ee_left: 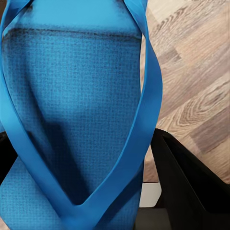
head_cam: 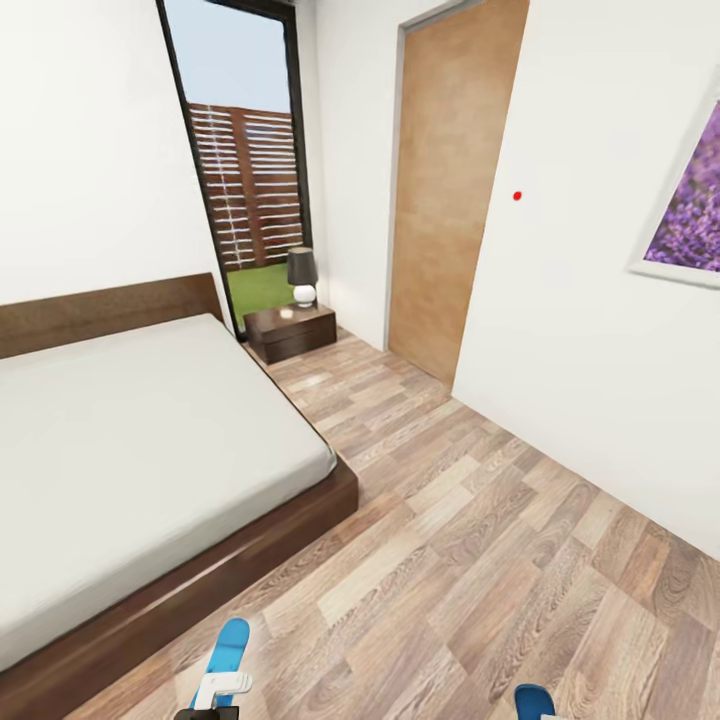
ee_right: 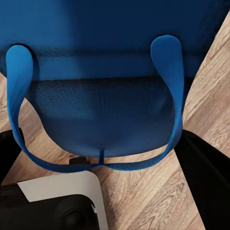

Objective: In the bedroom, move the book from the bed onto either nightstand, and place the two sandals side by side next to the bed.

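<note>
A: We're looking down the bedroom now, with the bed (head_cam: 130, 450) on our left, its pale mattress bare on top of the dark wooden base.

B: And past its far corner sits the nightstand (head_cam: 291, 330), tucked by the tall window (head_cam: 245, 150), with a small dark-shaded lamp (head_cam: 302, 276) standing on it.

A: We see a brown door (head_cam: 450, 190) on the right wall, and the corner of the lavender picture (head_cam: 690, 200) further right.

B: Down at the bottom edge we've got one blue sandal (head_cam: 228, 655) lifted above the wood floor (head_cam: 480, 540), just off the foot corner of the bed, with the left claw (head_cam: 212, 700) at its near end.

A: From the left wrist, that sandal (ee_left: 72, 120) hangs between the dark fingers (ee_left: 191, 187); the straps cross right in front of us. We'd call it pinched, the sole sitting between the two sides.

B: The other sandal (head_cam: 533, 700) peeks in at the bottom right, well apart from the first.

A: From the right wrist we see it (ee_right: 105, 96) close up over the floorboards, the strap loop hanging toward us, with the right claw's black fingers (ee_right: 201, 182) on either side, closed around it.
</note>
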### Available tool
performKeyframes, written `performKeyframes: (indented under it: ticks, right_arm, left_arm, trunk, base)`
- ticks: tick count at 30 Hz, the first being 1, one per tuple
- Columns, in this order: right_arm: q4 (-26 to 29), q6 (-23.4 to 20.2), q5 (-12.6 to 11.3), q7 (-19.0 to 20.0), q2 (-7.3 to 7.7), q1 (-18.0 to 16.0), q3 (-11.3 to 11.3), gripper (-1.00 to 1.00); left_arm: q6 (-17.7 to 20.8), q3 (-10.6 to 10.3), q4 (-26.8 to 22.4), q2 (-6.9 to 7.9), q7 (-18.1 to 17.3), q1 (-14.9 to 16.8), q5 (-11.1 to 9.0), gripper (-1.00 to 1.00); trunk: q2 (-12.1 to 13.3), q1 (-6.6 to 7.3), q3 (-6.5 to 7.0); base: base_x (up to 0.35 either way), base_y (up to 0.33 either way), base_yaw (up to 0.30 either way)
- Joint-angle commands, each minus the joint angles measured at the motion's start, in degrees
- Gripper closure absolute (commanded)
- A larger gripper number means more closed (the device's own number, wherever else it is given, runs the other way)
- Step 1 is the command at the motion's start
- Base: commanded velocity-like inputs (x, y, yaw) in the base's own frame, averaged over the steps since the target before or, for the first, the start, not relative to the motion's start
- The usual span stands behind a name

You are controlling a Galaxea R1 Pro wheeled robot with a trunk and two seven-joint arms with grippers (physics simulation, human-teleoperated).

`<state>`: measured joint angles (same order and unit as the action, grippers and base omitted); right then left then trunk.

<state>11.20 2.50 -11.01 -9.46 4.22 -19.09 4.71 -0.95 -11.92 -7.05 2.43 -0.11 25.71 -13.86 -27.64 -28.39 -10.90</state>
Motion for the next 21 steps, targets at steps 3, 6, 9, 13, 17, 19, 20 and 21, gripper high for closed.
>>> performKeyframes:
  ticks: [3,6,9,13,17,19,20,21]
  right_arm:
    - [0.0,0.2,-0.7,-0.2,0.01,0.0,0.5,1.00]
    - [0.0,0.2,-0.7,-0.2,0.03,-0.1,0.5,1.00]
    - [0.0,0.2,-0.7,-0.2,0.01,-0.1,0.5,1.00]
    - [0.0,0.2,-0.7,-0.2,0.03,0.0,0.5,1.00]
    - [0.0,0.2,-0.7,-0.2,0.00,0.0,0.5,1.00]
    - [0.0,0.2,-0.7,-0.2,0.00,-0.1,0.5,1.00]
    - [0.0,0.2,-0.7,-0.2,0.00,-0.1,0.5,1.00]
    - [0.0,0.2,-0.7,-0.2,0.04,-0.1,0.5,1.00]
  left_arm:
    - [-0.1,-0.5,0.0,0.03,-0.1,0.0,-0.5,1.00]
    - [-0.1,-0.5,0.0,0.03,-0.1,0.0,-0.5,1.00]
    - [-0.1,-0.5,0.0,0.03,-0.1,0.0,-0.5,1.00]
    - [-0.1,-0.5,0.0,0.01,-0.1,0.0,-0.5,1.00]
    - [-0.1,-0.5,0.0,0.02,-0.1,0.0,-0.5,1.00]
    - [-0.1,-0.5,0.0,0.02,-0.1,0.0,-0.5,1.00]
    - [-0.1,-0.5,0.0,0.02,-0.1,0.0,-0.5,1.00]
    - [-0.1,-0.5,0.0,-0.02,-0.1,0.0,-0.5,1.00]
  trunk:
    - [-0.1,-0.02,0.18]
    - [-0.1,-0.02,0.44]
    - [-0.1,-0.02,0.71]
    - [-0.1,-0.02,1.07]
    - [-0.1,-0.02,1.43]
    - [-0.1,-0.02,1.61]
    - [-0.1,-0.02,1.70]
    - [-0.1,-0.02,1.79]
  base:
    - [0.000,0.000,-0.045]
    - [0.000,0.000,-0.014]
    - [0.000,0.000,-0.006]
    - [0.000,0.000,-0.002]
    - [0.000,0.000,0.000]
    - [0.000,0.000,0.000]
    - [0.000,0.000,0.000]
    - [0.000,0.000,0.000]
